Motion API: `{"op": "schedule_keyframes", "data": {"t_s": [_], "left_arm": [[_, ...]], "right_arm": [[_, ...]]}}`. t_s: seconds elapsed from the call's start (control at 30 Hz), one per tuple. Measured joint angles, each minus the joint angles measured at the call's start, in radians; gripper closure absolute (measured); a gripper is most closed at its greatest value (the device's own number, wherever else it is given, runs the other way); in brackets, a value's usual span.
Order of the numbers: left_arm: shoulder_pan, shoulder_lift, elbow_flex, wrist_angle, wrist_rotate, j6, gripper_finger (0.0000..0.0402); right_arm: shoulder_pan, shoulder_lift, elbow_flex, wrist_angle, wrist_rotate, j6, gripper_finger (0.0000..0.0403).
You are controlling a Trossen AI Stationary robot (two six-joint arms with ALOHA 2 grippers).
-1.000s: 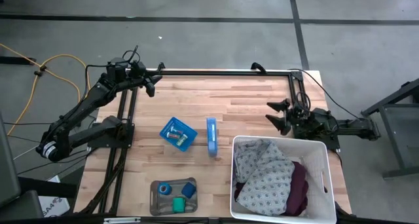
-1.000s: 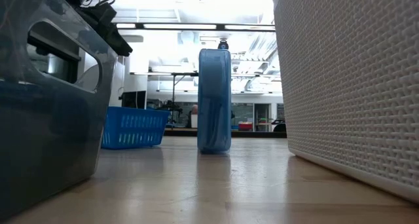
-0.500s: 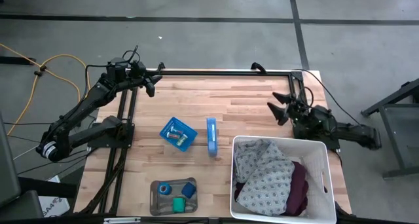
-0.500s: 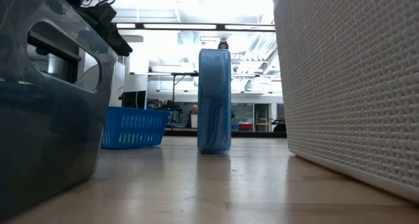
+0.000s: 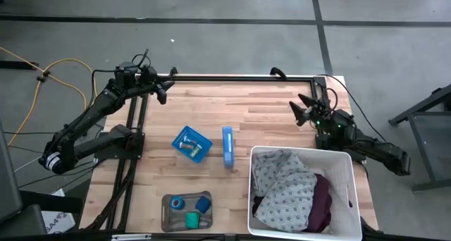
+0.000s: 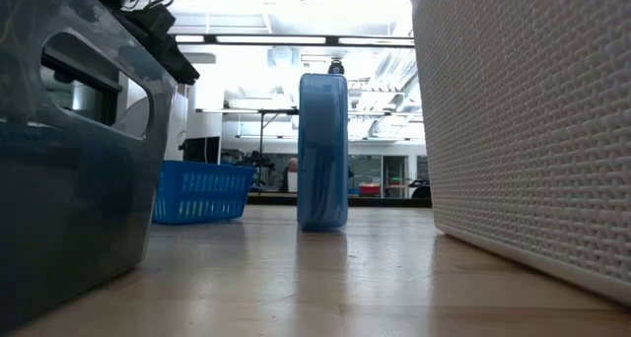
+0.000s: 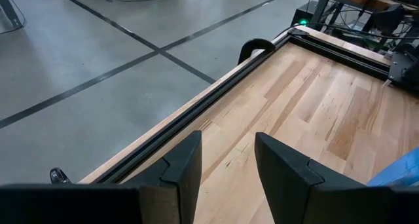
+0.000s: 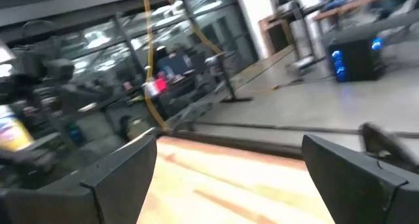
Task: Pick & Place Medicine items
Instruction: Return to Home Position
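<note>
Jaws apart on my left gripper (image 5: 163, 93) and right gripper (image 5: 302, 112); small pale medicine items (image 5: 189, 146) in blue plastic basket (image 5: 205, 139) lie nearer left.

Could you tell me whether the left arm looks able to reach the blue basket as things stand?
Probably yes. The left gripper hangs open and empty over the far left corner of the table, and only bare wood lies between it and the blue basket, with nothing standing in the way.
</note>
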Motion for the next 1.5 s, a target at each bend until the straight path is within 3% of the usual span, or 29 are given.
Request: {"op": "schedule_keyframes", "data": {"t_s": [0.67, 0.93, 1.5], "left_arm": [[0.000, 0.000, 0.000, 0.000, 0.000, 0.000, 0.0266], [0.000, 0.000, 0.000, 0.000, 0.000, 0.000, 0.0266], [0.000, 0.000, 0.000, 0.000, 0.000, 0.000, 0.0266]], "right_arm": [[-0.014, 0.000, 0.000, -0.053, -0.348, -0.040, 0.0034], [-0.014, 0.000, 0.000, -0.054, -0.341, -0.192, 0.0034], [-0.014, 0.000, 0.000, -0.059, -0.323, -0.269, 0.0034]]}}
